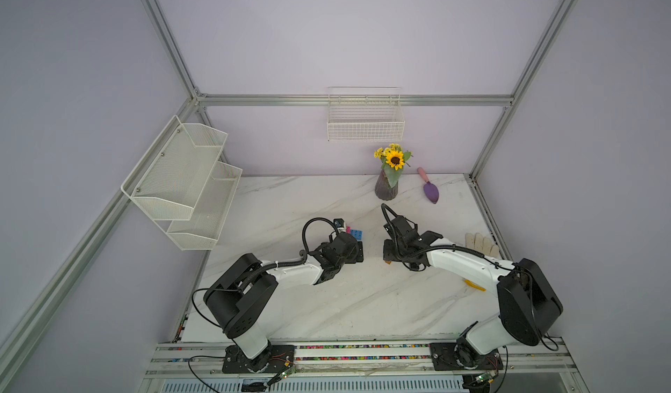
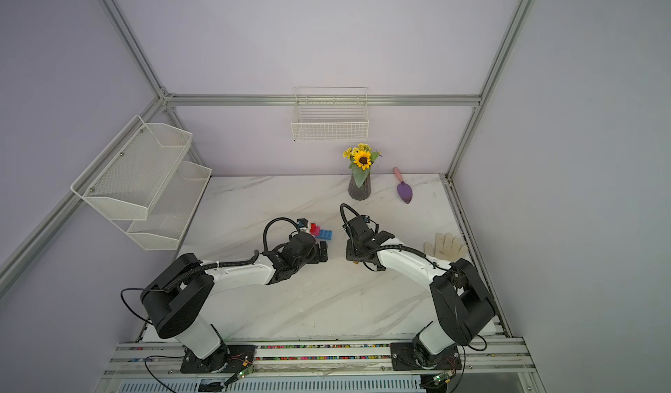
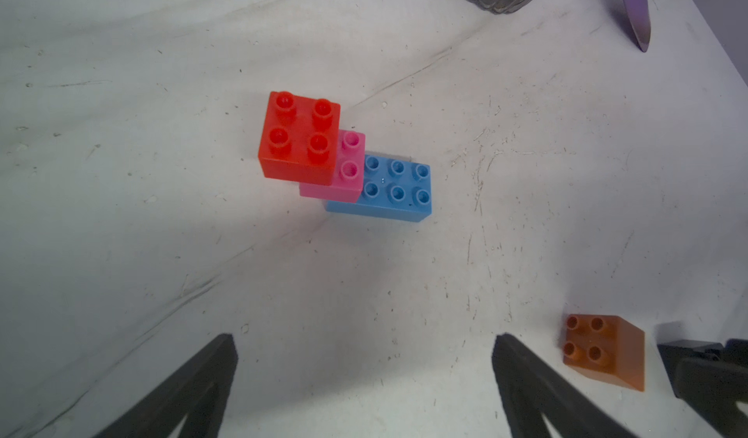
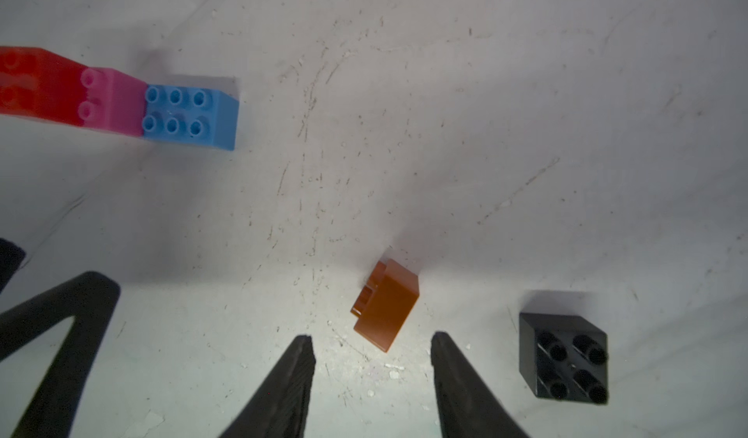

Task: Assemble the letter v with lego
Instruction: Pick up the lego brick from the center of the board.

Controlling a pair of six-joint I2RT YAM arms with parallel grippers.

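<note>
The red brick (image 3: 299,134), the pink brick (image 3: 350,164) and the light-blue brick (image 3: 398,189) are joined in a rising step; they also show in a top view as a blue brick (image 2: 325,234) with pink and red on it. My left gripper (image 3: 364,343) hangs open just short of them, holding nothing. The orange-brown brick (image 4: 386,304) lies loose and looks tipped, its studs turned toward the left arm. My right gripper (image 4: 372,343) is open, the orange-brown brick just beyond its tips. The black brick (image 4: 564,357) sits apart beside the right finger.
At the back of the marble table (image 1: 290,198) stand a vase with a sunflower (image 1: 386,187) and a purple trowel (image 1: 430,191). A white glove (image 1: 481,244) and a small yellow item (image 1: 474,285) lie at the right edge. Wire racks (image 1: 181,184) hang on the walls.
</note>
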